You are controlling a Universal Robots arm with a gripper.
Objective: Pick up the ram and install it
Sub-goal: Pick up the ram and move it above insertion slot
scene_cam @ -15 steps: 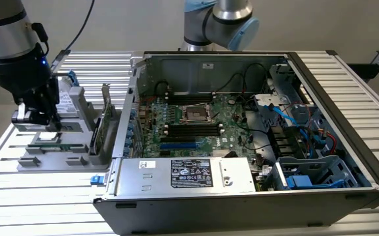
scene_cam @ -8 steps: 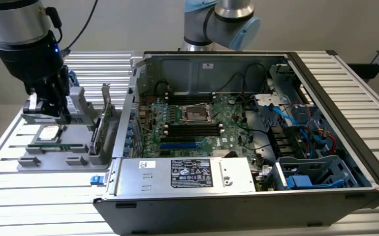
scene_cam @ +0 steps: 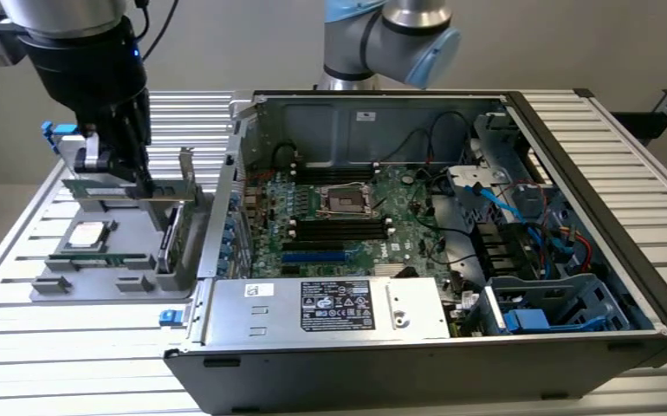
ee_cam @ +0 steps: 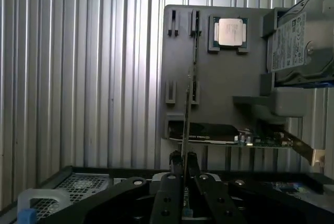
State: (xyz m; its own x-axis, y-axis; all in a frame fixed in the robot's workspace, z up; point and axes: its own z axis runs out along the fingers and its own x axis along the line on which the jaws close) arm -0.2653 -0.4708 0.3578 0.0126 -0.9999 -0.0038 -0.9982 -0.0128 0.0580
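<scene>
One tool (ee_cam: 183, 160) apparently clamping one ram (ee_cam: 186, 114), one processor (ee_cam: 230, 31) on tray (ee_cam: 219, 83)

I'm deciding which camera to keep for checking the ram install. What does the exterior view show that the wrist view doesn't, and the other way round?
Exterior view alone: the motherboard inside the open computer case, and the power supply.

Wrist view alone: the ram seen edge-on, running out from the gripper, and the printed label on the drive.

Both: the gripper shut on the ram above the grey tray, and the silver processor seated in that tray.
</scene>
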